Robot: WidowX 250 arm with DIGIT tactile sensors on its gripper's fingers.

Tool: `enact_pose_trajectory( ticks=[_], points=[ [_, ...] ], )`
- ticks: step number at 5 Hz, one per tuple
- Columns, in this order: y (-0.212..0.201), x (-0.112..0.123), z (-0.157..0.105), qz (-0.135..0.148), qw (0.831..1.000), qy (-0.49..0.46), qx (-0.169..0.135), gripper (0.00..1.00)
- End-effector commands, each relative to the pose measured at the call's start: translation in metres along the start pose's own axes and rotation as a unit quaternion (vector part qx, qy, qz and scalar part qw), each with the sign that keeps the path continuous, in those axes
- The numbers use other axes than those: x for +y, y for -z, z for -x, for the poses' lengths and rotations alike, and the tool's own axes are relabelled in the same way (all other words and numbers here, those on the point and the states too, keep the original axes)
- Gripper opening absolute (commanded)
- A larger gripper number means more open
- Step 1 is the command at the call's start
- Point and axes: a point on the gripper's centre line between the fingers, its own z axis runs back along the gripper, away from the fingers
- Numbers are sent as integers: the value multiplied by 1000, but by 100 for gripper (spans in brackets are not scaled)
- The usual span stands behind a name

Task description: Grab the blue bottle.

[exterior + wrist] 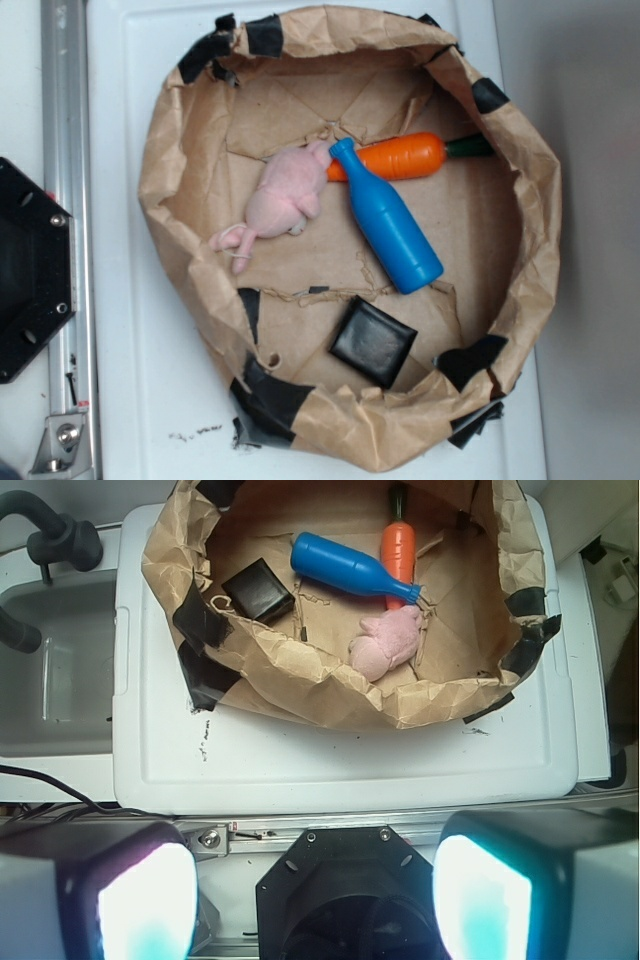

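The blue bottle (388, 222) lies on its side in a crumpled brown paper bowl (176, 200), neck toward the orange carrot (400, 157). It also shows in the wrist view (345, 568), left of the carrot (398, 545). My gripper (315, 900) is high above the robot base, well short of the bowl. Its two fingers (145, 905) stand wide apart with nothing between them. The gripper is not in the exterior view.
A pink plush toy (285, 195) lies left of the bottle's neck. A black square block (373, 342) sits near the bowl's front. The bowl rests on a white lid (330, 760). The black robot base (30, 265) and a metal rail (62, 120) are at left. A grey sink (50, 680) lies beside the lid.
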Motion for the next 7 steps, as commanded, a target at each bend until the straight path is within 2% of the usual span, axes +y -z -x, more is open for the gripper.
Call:
enact_pose_trajectory(
  ticks=[1,2,3,4,5,6,7],
  points=[
    [0,0,0,0,1000,0,0,100],
    [45,30,-46,-18,995,79,-53,100],
    [70,34,-85,-20,984,168,-56,100],
    [99,37,-111,-18,979,203,-27,100],
    [141,30,-132,-19,966,260,-4,100],
    [193,6,-148,-6,926,377,-19,100],
    [221,1,-158,-6,904,425,-35,100]
  ],
)
